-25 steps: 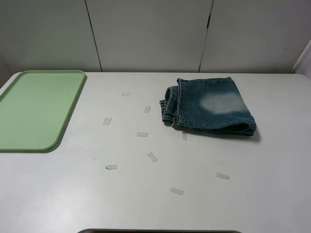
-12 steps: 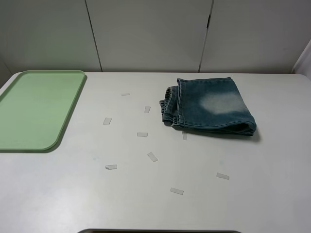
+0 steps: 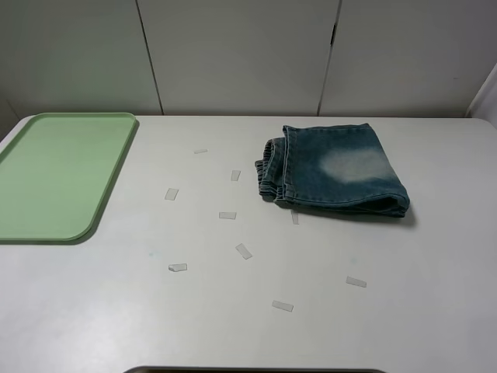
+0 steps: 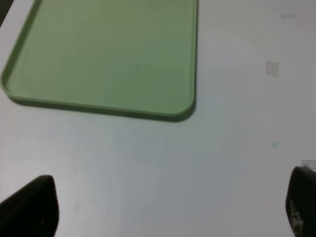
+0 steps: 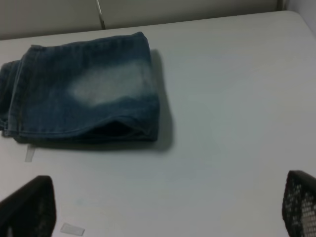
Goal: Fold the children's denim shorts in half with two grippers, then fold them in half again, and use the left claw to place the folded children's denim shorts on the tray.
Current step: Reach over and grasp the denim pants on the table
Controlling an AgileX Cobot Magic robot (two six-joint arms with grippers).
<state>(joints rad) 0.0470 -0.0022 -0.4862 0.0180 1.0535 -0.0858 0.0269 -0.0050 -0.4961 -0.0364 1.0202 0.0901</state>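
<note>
The children's denim shorts (image 3: 334, 171) lie folded into a compact block right of the table's middle, waistband toward the left, a whitish worn patch on top; the right wrist view shows them too (image 5: 84, 89). The pale green tray (image 3: 58, 175) rests at the table's left edge with nothing on it, and the left wrist view also shows the tray (image 4: 106, 54). Neither arm appears in the high view. My left gripper (image 4: 165, 207) hovers open over bare table near the tray's corner. My right gripper (image 5: 164, 207) hangs open, short of the shorts, holding nothing.
Several small clear tape strips (image 3: 244, 250) are scattered over the white table (image 3: 435, 311) between tray and shorts. White cabinet panels stand behind the table's far edge.
</note>
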